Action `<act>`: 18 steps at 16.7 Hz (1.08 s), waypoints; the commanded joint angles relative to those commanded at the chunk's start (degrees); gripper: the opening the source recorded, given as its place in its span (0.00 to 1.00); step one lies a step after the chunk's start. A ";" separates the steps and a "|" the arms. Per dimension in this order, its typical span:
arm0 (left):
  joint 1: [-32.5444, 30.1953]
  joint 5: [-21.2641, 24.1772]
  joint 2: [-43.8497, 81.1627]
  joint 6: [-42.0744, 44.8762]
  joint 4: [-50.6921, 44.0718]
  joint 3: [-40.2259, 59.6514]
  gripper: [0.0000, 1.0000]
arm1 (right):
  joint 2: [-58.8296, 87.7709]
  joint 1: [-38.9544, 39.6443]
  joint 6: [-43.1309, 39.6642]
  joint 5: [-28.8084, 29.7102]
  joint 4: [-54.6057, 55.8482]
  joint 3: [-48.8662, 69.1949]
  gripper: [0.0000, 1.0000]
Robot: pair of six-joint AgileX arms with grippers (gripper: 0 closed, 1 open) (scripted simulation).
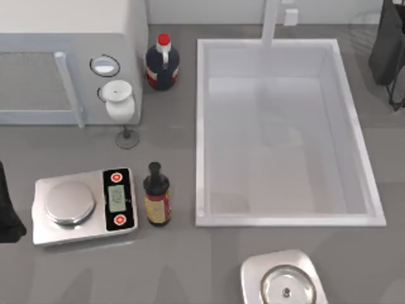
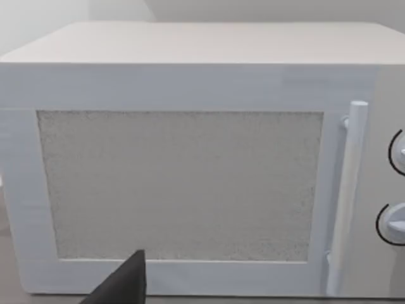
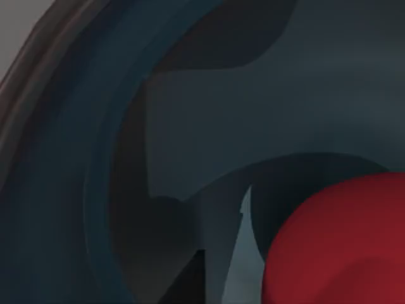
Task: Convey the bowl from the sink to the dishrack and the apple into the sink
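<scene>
Grey tabletop is stretching across the top view, carrying from left to right a white microwave oven (image 1: 66, 60), a silver kitchen scale (image 1: 82, 206), two dark bottles (image 1: 162, 62), then the large white rectangular sink (image 1: 286, 215).

My left arm (image 1: 7, 209) is sitting parked at the left edge; its wrist camera is facing the microwave door, and I cannot tell how its fingers stand.

My right arm (image 1: 389, 44) is reaching at the upper right corner. Its wrist view is looking closely into the deep blue bowl (image 3: 69, 190) with the bright red apple (image 3: 342, 247) at lower right. Its grip is unreadable.

I am judging both transfers unconfirmed, since the basin is looking bare.
</scene>
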 joint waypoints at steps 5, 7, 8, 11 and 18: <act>0.00 0.00 0.00 0.00 0.00 0.00 1.00 | 0.00 0.00 0.00 0.00 0.00 0.00 0.85; 0.00 0.00 0.00 0.00 0.00 0.00 1.00 | 0.00 0.00 0.00 0.00 0.00 0.00 0.70; 0.00 0.00 0.00 0.00 0.00 0.00 1.00 | 0.00 0.00 0.00 0.00 0.00 0.00 0.62; 0.00 0.00 0.00 0.00 0.00 0.00 1.00 | 0.00 0.00 0.00 0.00 0.00 0.00 0.40; 0.00 0.00 0.00 0.00 0.00 0.00 1.00 | 0.00 0.00 0.00 0.00 0.00 0.00 0.00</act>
